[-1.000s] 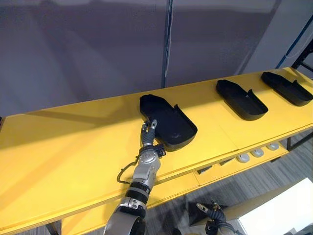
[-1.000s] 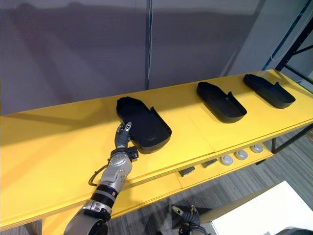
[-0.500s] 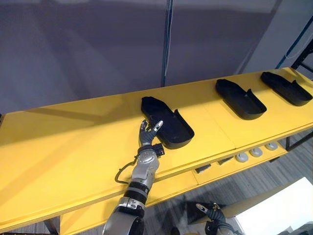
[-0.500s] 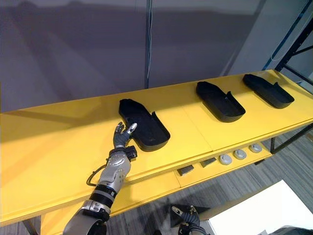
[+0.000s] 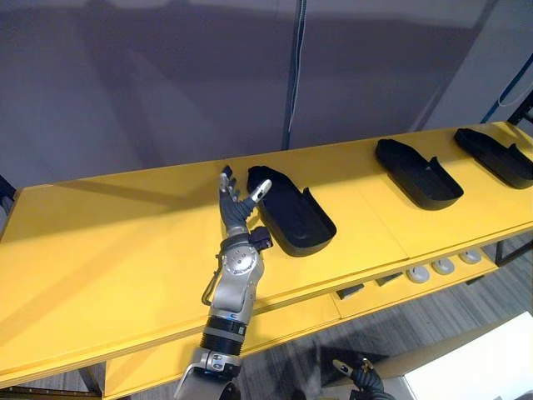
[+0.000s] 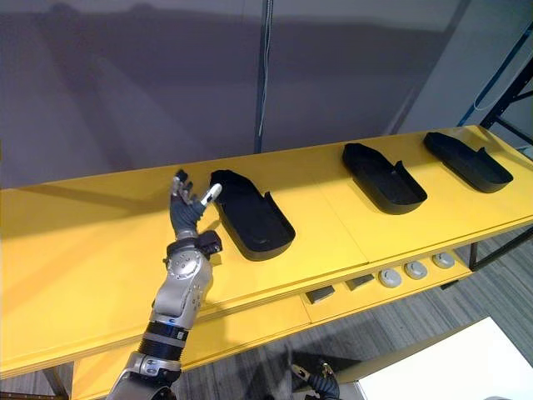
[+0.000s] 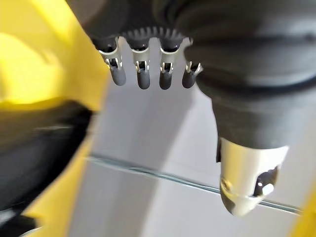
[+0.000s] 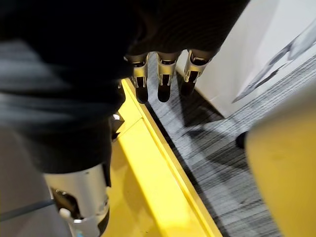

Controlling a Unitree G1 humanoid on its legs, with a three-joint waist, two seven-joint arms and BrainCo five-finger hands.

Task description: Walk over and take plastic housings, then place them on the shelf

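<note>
Plastic housings: you have three, black and open-topped, lying in a row on the top board of the shelf, well apart from one another.

Grey wall: runs behind the whole length of the shelf.

Yellow shelf: the top board crosses your view from lower left to upper right. A lower yellow tier shows under its front edge.

Grey carpet floor: visible below and in front of the shelf, with a white flat surface at the lower right.

Left housing: near the middle of the board, its rounded end toward the front edge.

Middle housing and right housing: further along to the right, lying at the same angle.

Left hand: raised over the board just beside the left housing. Its fingers are straight and spread, pointing up toward the wall, and hold nothing. The thumb tip reaches over the housing's far left rim; you cannot tell whether it touches. Its wrist view shows the fingers extended with nothing between them and the thumb.

Right hand: hangs low beside the yellow edge of the lower tier, above the carpet. Its fingers are loosely straight and hold nothing.

Round pale discs: three in a line on the lower tier, toward the right.

Small dark pieces: on the same tier, just left of the discs.
</note>
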